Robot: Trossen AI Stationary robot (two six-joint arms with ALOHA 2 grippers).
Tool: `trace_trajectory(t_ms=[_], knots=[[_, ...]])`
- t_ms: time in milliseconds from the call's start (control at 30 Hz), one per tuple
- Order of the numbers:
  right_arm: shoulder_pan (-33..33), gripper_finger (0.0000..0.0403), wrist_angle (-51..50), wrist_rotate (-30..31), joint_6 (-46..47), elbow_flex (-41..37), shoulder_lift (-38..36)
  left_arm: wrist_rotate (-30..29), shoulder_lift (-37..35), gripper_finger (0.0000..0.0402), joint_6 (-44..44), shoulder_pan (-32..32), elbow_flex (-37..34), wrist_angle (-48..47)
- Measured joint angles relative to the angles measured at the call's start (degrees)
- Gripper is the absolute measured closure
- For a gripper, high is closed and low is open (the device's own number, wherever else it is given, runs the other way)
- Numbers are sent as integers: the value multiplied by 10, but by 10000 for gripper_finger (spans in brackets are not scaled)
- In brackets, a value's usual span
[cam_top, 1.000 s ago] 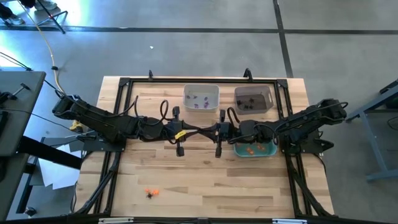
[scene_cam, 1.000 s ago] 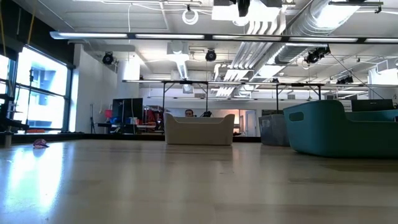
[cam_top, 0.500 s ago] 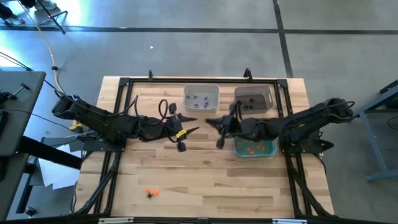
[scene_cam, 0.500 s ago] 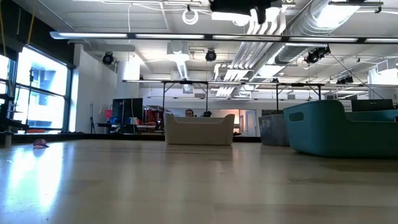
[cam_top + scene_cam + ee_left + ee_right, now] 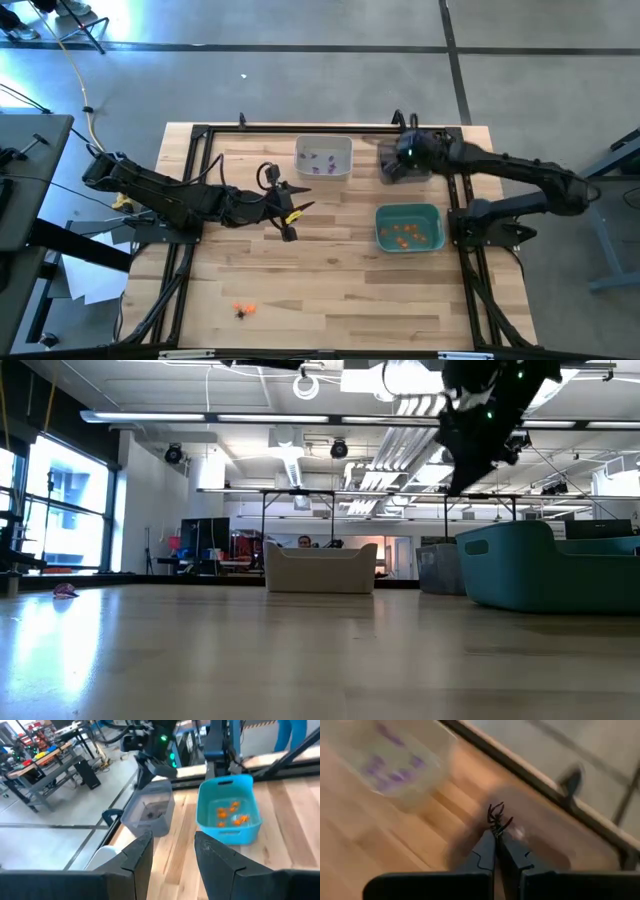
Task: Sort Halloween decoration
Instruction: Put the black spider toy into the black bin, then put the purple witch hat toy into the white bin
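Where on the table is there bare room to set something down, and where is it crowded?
Free: the wide wood strip between the teal bin and the table's near edge, right of the loose trinkets. Crowded: the far edge, where the white bin and grey bin stand under the right gripper, shut on a black spider; the left gripper hangs open mid-table.

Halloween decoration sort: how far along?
Done: purple trinkets in the white bin, orange ones in the teal bin. In hand: right end effector shut on a black spider over the dark bin. Left: a few trinkets near the table's front edge. Left end effector open, empty.
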Motion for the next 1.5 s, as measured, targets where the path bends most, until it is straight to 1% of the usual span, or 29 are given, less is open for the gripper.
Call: trace_trajectory(t_ms=[100, 200, 267, 333, 433, 567, 700, 867, 967, 1067, 1133, 1233, 1333, 1400, 1500], knots=[[-87, 403, -42, -65, -10, 0, 14, -1, 0, 270, -5, 0, 0, -16], [-156, 403, -47, -149, -24, 0, 31, -3, 0, 270, -10, 0, 0, -30], [-190, 403, -50, -207, -38, 0, 47, -9, 0, 270, -12, 0, 0, -42], [-215, 403, -54, -232, -45, 0, 69, -13, 0, 270, -22, 0, 0, -58], [-238, 403, -62, -235, -43, 0, 107, -14, 0, 270, -38, 0, 0, -84], [-243, 393, -59, -234, -63, 0, 154, -17, -1, 270, -64, 0, 0, -106], [-238, 356, -58, -236, -73, 0, 173, -26, -12, 270, -69, 0, 0, -118], [-234, 300, -58, -236, -73, 0, 172, -27, -22, 270, -70, 0, 0, -127], [-233, 280, -64, -237, -73, 0, 172, -27, -23, 270, -89, 0, 1, -148], [-228, 276, -70, -254, -73, 0, 169, -23, -25, 270, -158, 0, 1, -228], [-219, 277, -69, -279, -72, 0, 166, -12, -25, 270, -240, 0, 1, -317], [-196, 284, -64, -325, -66, 0, 159, 30, -25, 270, -385, 0, 1, -452], [-166, 293, -39, -353, -48, 0, 149, 67, -20, 270, -502, -9, 0, -564], [-142, 299, -16, -367, -35, 0, 139, 79, -20, 270, -555, -18, -1, -622], [-103, 304, 14, -382, -15, 0, 121, 97, -19, 270, -603, -28, -29, -652]])
